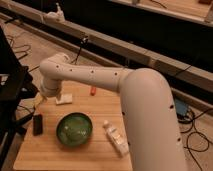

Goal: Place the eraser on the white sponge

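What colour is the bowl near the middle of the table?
Dark green bowl, clearest in the camera view; the gripper hangs just beside the white sponge.

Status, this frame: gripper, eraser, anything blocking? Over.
Gripper low over table far left, just left of sponge. Eraser lying near left edge, apart from sponge, not gripped. Bowl right of eraser, off the line to sponge.

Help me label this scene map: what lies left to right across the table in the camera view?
eraser → white sponge → orange marker → clear bottle. The green bowl spans sponge to marker, so unplaced; the tool, just left of the sponge, overlaps the eraser's span.
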`<state>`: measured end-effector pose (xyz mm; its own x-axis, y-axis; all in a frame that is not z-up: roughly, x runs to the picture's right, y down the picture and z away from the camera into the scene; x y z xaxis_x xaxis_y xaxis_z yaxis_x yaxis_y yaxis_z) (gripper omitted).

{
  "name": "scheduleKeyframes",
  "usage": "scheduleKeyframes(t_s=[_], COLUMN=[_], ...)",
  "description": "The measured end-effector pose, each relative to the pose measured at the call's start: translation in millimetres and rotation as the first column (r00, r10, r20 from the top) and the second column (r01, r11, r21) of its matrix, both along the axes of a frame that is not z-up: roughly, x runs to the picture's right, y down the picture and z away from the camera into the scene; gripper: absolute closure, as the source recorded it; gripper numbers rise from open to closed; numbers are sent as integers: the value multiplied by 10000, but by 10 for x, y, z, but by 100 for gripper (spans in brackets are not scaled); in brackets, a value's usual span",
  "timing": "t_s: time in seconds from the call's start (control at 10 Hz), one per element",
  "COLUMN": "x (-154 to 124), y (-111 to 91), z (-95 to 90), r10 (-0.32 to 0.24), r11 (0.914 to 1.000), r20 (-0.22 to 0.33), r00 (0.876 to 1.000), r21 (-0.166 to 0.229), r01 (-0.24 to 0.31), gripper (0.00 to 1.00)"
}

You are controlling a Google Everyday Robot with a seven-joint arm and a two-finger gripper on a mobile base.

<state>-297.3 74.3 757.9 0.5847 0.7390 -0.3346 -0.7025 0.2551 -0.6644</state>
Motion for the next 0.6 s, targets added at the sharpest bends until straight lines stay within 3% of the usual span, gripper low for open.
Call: scheduleKeyframes(t_s=[0.4, 0.6], x=[-436, -681], y=[502, 656], z=[226, 348], r10=[-890, -1148], r11=[9944, 9907], r20=[119, 190], r00=[9960, 9932], r21=[-562, -707], r01=[895, 1159], gripper=[27, 27])
